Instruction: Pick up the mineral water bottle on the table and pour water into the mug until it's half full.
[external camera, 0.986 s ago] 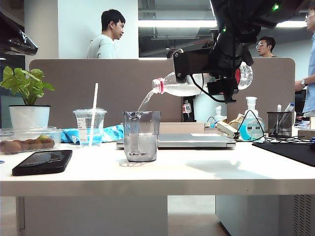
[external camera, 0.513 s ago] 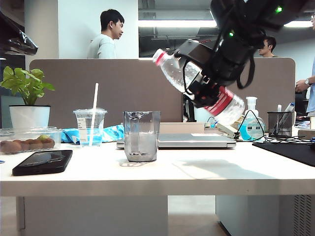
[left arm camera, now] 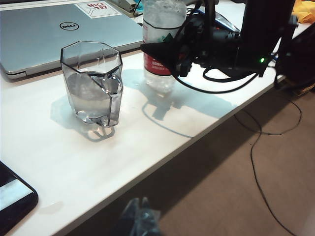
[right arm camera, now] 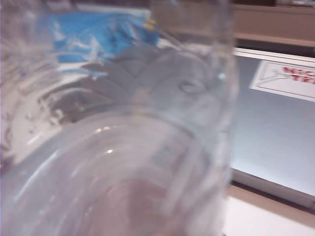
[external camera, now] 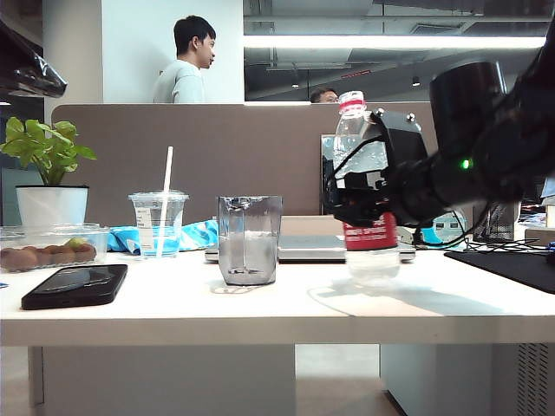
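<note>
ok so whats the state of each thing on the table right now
mineral water bottle: upright, uncapped, base on the table
mug: upright, about half full
right gripper: shut on the bottle's middle
left gripper: off the table edge, holding nothing
laptop: closed
straw cup: lidded
phone: screen dark

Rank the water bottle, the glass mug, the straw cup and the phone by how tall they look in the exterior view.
1. Water bottle, tallest.
2. Straw cup, counting its straw.
3. Glass mug; its body outsizes the cup's, though it stands nearer the camera.
4. Phone, lying flat.
</note>
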### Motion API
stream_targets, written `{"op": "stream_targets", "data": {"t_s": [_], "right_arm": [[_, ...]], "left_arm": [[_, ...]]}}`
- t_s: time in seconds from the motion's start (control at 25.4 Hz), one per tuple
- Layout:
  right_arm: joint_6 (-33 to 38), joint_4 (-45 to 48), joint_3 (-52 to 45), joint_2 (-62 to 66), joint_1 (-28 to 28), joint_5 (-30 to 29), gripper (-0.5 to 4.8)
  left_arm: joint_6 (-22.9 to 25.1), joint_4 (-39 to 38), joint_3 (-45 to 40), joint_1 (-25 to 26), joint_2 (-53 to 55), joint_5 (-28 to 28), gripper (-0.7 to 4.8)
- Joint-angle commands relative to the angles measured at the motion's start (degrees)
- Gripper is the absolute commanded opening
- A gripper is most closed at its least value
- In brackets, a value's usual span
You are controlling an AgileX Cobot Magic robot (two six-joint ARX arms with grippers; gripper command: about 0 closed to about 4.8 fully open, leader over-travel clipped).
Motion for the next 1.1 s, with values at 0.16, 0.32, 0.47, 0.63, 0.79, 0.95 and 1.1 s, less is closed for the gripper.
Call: {"op": "stream_targets", "data": {"t_s": [0.16, 0.32, 0.47, 0.63, 0.79, 0.95, 1.1], "right_arm": [[3.06, 8.41, 0.28, 3.67, 0.31, -1.25, 3.50], [3.74, 8.35, 0.13, 3.82, 0.24, -2.51, 4.46], [3.72, 8.76, -1.29, 2.75, 0.26, -2.51, 4.79], [1.84, 8.41, -4.85, -0.70, 0.20, -2.10, 4.79], [-3.17, 7.91, -8.46, -4.83, 0.20, -0.66, 4.79], [-3.96, 5.92, -13.70, -11.34, 0.15, 3.17, 4.79], [-3.76, 5.92, -19.78, -18.97, 0.22, 3.89, 3.34]], "left_arm": [[0.02, 0.42, 0.37, -0.07, -0.07, 0.22, -0.04], [0.02, 0.39, 0.37, -0.07, -0.07, 0.20, -0.04], [0.04, 0.66, 0.37, -0.07, -0.07, -0.26, -0.04], [0.04, 1.11, 0.37, -0.04, -0.09, -3.17, -0.04], [0.04, 3.32, 0.37, -0.04, -0.07, -5.64, -0.04], [0.04, 7.26, 0.74, -0.02, -1.29, -6.45, -0.04], [0.07, 5.84, 2.78, -0.02, -4.79, -6.73, -0.04]]}}
